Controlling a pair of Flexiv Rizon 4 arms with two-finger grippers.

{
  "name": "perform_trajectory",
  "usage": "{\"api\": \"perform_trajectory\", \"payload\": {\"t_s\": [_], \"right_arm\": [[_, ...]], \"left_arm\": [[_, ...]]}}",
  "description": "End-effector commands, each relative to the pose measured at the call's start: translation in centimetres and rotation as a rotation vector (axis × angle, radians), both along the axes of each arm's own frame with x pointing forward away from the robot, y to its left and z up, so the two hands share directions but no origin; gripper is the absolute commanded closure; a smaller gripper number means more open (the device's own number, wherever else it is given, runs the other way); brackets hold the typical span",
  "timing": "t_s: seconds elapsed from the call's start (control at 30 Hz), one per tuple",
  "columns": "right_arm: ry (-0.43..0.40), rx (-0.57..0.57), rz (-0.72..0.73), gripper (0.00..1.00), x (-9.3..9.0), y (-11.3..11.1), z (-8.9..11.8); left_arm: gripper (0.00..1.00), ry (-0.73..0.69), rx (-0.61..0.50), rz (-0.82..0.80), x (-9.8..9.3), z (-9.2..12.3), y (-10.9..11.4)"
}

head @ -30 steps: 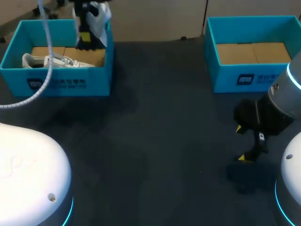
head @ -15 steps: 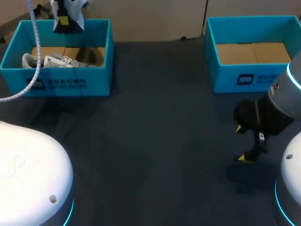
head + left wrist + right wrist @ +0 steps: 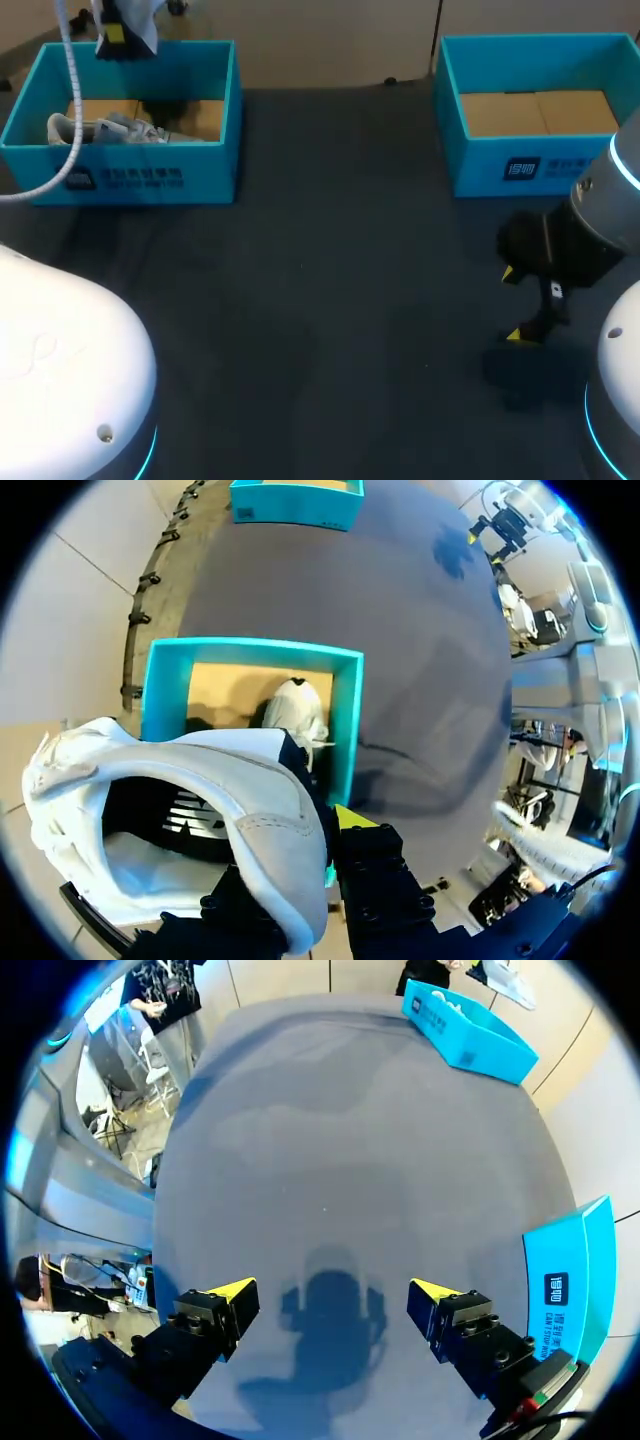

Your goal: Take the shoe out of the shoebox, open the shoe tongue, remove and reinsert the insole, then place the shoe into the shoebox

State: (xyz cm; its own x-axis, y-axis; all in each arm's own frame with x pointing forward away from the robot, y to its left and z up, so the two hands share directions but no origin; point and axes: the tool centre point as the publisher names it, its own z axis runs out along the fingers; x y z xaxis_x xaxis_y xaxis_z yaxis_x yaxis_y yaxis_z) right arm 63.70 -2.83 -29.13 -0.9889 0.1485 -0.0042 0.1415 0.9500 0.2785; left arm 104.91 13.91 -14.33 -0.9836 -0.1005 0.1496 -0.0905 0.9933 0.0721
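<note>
My left gripper hangs above the far rim of the left teal shoebox, shut on the side wall of a white shoe. In the left wrist view that shoe fills the space at the fingers, its opening showing a dark lining. A second white shoe lies on the cardboard inside this box, also seen under the held shoe. My right gripper stays low over the table near the right front, open with nothing between its yellow tips.
A second teal shoebox with a cardboard floor stands at the back right, just beside my right gripper. Dark grey table cloth spreads between the two boxes.
My left gripper has moved left with the white shoe, from over the box's right end to above its far wall. The right arm has not moved.
</note>
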Motion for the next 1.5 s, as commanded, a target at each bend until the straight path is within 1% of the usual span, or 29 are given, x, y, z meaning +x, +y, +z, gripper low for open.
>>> {"api": "perform_trajectory", "payload": {"t_s": [0.03,0.57,0.73,0.83,1.0,1.03,1.13,1.17,1.3,1.33,1.37,1.4,1.5], "right_arm": [[-0.002,-0.001,-0.001,0.0,-0.1,0.1,-0.2],[-0.002,-0.001,-0.001,0.0,-0.1,0.1,-0.2],[-0.002,-0.001,-0.001,0.0,-0.1,0.1,-0.2],[-0.002,-0.001,-0.001,0.0,-0.1,0.1,-0.2],[-0.002,-0.001,-0.001,0.0,-0.1,0.1,-0.2],[-0.002,-0.001,-0.001,0.0,-0.1,0.1,-0.2],[-0.002,-0.001,-0.001,0.0,-0.1,0.1,-0.2],[-0.002,-0.001,-0.001,0.0,-0.1,0.1,-0.2],[-0.002,-0.001,-0.001,0.0,-0.1,0.1,-0.2],[-0.002,-0.001,-0.001,0.0,-0.1,0.1,-0.2],[-0.002,-0.001,-0.001,0.0,-0.1,0.1,-0.2],[-0.002,-0.001,-0.001,0.0,-0.1,0.1,-0.2],[-0.002,-0.001,-0.001,0.0,-0.1,0.1,-0.2]], "left_arm": [[1.0,0.058,-0.007,-0.006,1.5,0.4,0.5],[1.0,0.058,-0.007,-0.006,1.5,0.4,0.5],[1.0,0.083,-0.036,-0.001,3.4,0.0,2.2],[1.0,0.087,-0.019,-0.007,4.5,-0.6,3.4],[1.0,0.092,0.017,-0.131,5.1,-0.7,4.7],[1.0,0.074,0.028,-0.163,5.3,-0.8,5.0],[1.0,0.074,0.028,-0.163,5.3,-0.8,5.0],[1.0,0.115,0.029,-0.369,5.6,-0.8,6.1],[1.0,0.102,0.064,-0.518,6.0,-1.2,7.5],[1.0,0.111,0.056,-0.581,6.1,-1.2,7.9],[1.0,0.1,0.07,-0.581,6.2,-1.3,8.1],[1.0,0.09,0.089,-0.619,6.4,-1.4,8.5],[1.0,0.072,0.092,-0.687,6.3,-1.1,9.3]]}}
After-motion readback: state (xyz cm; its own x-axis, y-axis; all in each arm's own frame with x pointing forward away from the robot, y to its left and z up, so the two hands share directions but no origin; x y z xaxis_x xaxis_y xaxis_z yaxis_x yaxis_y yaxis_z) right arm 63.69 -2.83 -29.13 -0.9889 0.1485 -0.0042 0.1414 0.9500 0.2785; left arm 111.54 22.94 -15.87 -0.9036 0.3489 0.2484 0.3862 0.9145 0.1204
